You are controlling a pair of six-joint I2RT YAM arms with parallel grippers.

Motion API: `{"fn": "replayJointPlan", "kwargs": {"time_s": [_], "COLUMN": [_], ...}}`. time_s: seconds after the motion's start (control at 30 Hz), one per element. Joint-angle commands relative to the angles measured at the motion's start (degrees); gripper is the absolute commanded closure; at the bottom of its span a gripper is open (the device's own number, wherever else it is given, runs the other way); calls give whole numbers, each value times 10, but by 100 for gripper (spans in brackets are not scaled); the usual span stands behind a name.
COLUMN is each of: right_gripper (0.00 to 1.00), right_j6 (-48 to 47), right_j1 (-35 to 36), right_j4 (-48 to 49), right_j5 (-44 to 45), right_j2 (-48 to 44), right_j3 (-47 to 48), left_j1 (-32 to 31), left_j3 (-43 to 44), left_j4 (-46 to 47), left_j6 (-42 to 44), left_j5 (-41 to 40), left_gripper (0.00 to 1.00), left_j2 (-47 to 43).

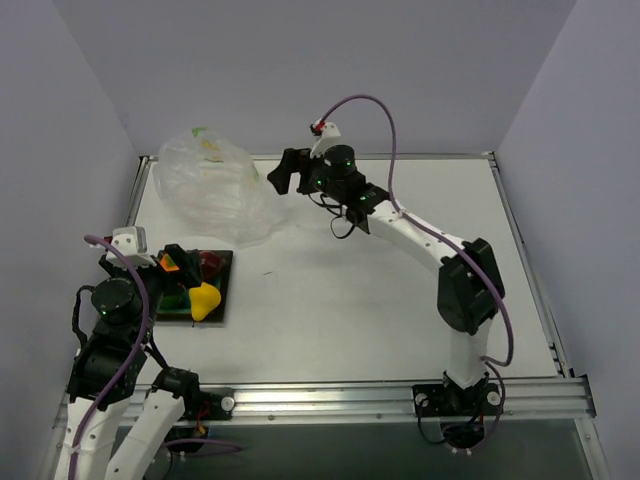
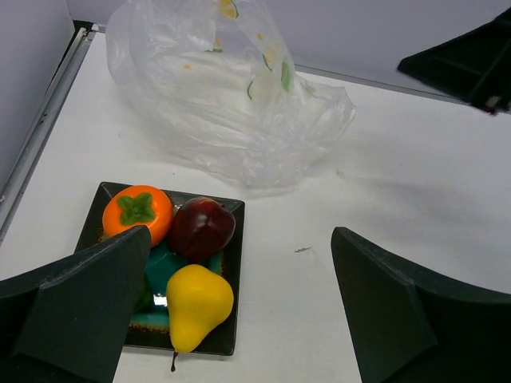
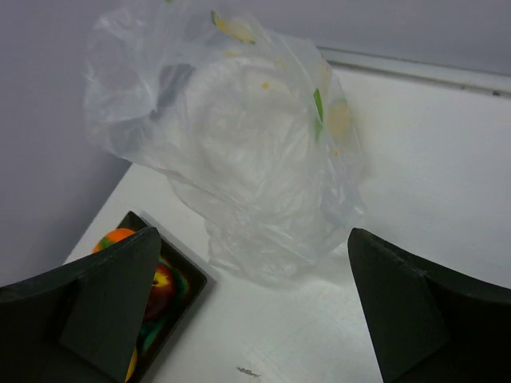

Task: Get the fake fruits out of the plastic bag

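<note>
Dark fingers [image 2: 80,307] of the left jaws fill the bottom of the left wrist view, spread wide with nothing between them, hanging over the near edge of the green tray [image 2: 237,279]. On that tray sit three fruits I can count for sure, packed close together: one orange fruit [image 2: 137,211], one dark red fruit [image 2: 200,227] and one yellow pear [image 2: 197,302]. A fourth, green one may be tucked behind the left finger, but against the green tray I cannot tell. One plastic bag [image 1: 215,190] lies slumped at the far left corner of the worktop [image 1: 380,300], beyond the tray, its long axis running from the far wall down toward the tray. No fruit shape shows through it, only printed flecks, so the emptying looks done or nearly so. Over there the right jaws, also wide open and empty, hover just beside the bag's right flank, facing it; that arm is much the nearer should the bag need a last check
</note>
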Motion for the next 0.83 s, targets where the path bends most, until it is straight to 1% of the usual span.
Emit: {"fn": "replayJointPlan", "kwargs": {"time_s": [0.0, 0.23, 0.27, 0.33, 0.37, 0.4, 0.43, 0.47, 0.5, 0.57, 0.6, 0.63, 0.67, 0.8], "right_gripper": [0, 0, 0, 0, 0, 0, 0, 0, 0, 0, 0, 0, 0, 0], "right_j6": [-24, -38, -38, -33, -31, -29, -29, -29, -27, -27, -28, -28, -29, -23], "right_j1": [-5, -18, -20, -25, -25, -25, -27, -27, -28, -30, -32, -32, -37, -44], "right_j4": [14, 10, 8, 2, 2, -3, -8, -13, -27, -49, -57, -64, -70, -83], "right_j5": [6, 8, 9, 5, 6, 17, 26, 37, 50, 96, 109, 149, 158, 197], "right_j2": [-108, -237, -270, -308, -351, -374, -398, -445, -466, -527, -542, -554, -571, -587], "right_j3": [-35, -157, -190, -228, -250, -289, -308, -326, -356, -380, -396, -401, -406, -408], "left_j1": [8, 12, 12, 12, 12, 12, 12, 12, 12, 12, 12, 12, 11, 12], "left_j3": [11, 20, 23, 43, 52, 59, 70, 74, 77, 83, 83, 78, 74, 65], "left_j4": [12, 14, 15, 10, 9, 10, 19, 26, 37, 47, 59, 63, 67, 61], "left_j6": [7, -3, -7, -10, -15, -19, -21, -28, -32, -42, -43, -44, -47, -51], "left_j5": [5, 17, 19, 35, 42, 48, 57, 79, 86, 102, 107, 112, 120, 120], "left_gripper": [6, 6, 6, 6, 6, 6, 6, 6, 6, 6, 6, 6, 6, 6], "left_j2": [1, 14, 17, 28, 32, 35, 36, 36, 38, 42, 43, 44, 45, 58]}}
